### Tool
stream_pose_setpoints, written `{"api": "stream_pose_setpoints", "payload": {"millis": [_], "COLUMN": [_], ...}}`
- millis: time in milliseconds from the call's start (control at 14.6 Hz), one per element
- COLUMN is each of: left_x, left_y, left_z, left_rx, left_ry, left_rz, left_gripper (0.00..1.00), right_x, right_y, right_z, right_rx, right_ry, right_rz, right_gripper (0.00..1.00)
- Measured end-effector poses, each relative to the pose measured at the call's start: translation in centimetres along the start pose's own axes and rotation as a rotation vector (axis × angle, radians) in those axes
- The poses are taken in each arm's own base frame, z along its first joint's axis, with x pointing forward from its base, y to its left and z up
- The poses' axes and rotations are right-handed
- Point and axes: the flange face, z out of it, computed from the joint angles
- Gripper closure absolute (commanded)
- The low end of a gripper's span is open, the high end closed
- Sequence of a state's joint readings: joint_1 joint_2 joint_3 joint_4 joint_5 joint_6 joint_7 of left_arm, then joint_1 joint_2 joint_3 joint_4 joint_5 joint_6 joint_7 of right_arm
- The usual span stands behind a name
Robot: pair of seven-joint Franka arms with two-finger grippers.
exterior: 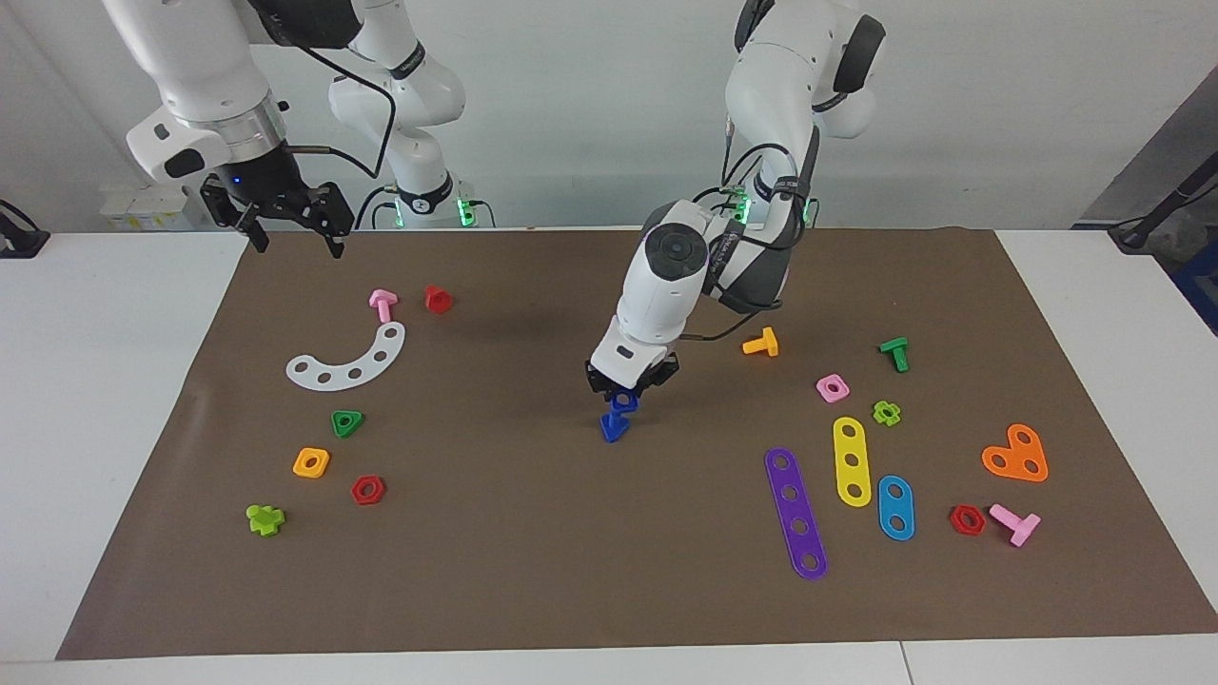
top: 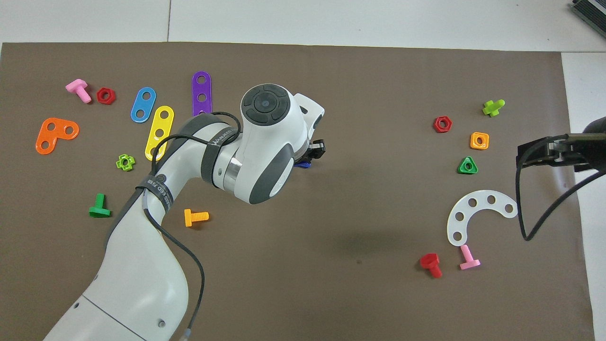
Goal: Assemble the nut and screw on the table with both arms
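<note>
My left gripper reaches down over the middle of the brown-papered table and is shut on the blue nut. Directly under the nut lies the blue screw, its triangular head on the paper. I cannot tell whether nut and shaft touch. From overhead the left arm's wrist covers both, and only a blue sliver shows beside the left gripper. My right gripper hangs open and empty, waiting high over the paper's edge at the right arm's end, also in the overhead view.
Toward the right arm's end lie a white arc plate, pink bolt, red bolt, green triangular nut and orange nut. Toward the left arm's end lie an orange bolt, pink nut and purple strip.
</note>
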State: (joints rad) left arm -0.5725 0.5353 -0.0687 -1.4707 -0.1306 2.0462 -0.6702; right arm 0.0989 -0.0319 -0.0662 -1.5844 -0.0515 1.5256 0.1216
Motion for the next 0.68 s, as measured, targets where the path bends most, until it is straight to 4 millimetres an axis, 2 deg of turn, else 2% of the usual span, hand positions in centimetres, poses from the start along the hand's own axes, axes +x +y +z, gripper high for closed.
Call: {"api": "stream_pose_setpoints", "payload": {"millis": [205, 547, 684], "left_x": [0.1, 0.4, 0.3], "left_y": [0.1, 0.1, 0.5], "left_z": [0.1, 2.1, 2.4], "left_rx": [-0.007, -0.002, -0.003], "left_ry": [0.009, 0.003, 0.004], "left_rz": [-0.001, -0.003, -0.002], "left_gripper": [0.74, 0.74, 0.75], "right_x": [0.0, 0.0, 0.0], "right_y": [0.0, 0.0, 0.0], "right_z": [0.0, 0.0, 0.0], "right_rx": [0.0, 0.0, 0.0], "right_ry": [0.0, 0.0, 0.0], "right_rz": [0.0, 0.0, 0.0], "right_gripper": [0.0, 0.0, 0.0]}}
